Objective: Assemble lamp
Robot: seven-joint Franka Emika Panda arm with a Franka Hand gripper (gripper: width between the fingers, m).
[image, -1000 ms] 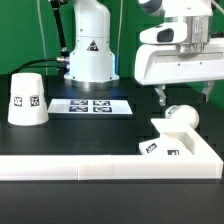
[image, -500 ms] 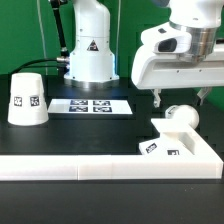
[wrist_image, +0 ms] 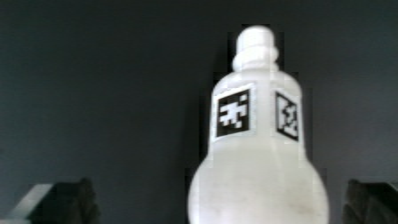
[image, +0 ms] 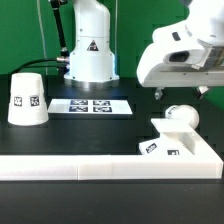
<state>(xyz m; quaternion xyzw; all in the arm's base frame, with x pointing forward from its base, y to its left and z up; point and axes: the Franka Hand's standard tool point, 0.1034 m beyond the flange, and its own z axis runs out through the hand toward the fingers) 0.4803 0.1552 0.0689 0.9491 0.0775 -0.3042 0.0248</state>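
Note:
The lamp's flat square base (image: 190,150) lies at the exterior view's right, against the white rail. The round bulb (image: 181,116) lies on its side on the base. The truncated-cone shade (image: 27,98) stands apart at the exterior view's left, with a tag on its side. My gripper (image: 182,95) hangs just above the bulb, open and empty, one finger on each side. In the wrist view the bulb (wrist_image: 258,130) fills the middle with two tags showing, and the dark fingertips (wrist_image: 63,200) stand wide apart on either side of it.
The marker board (image: 92,104) lies flat behind the middle of the table. The big white robot pedestal (image: 88,50) stands at the back. A white rail (image: 70,168) runs along the front edge.
The gripper's hand has tilted above the bulb. Bulb, base and shade have not moved.

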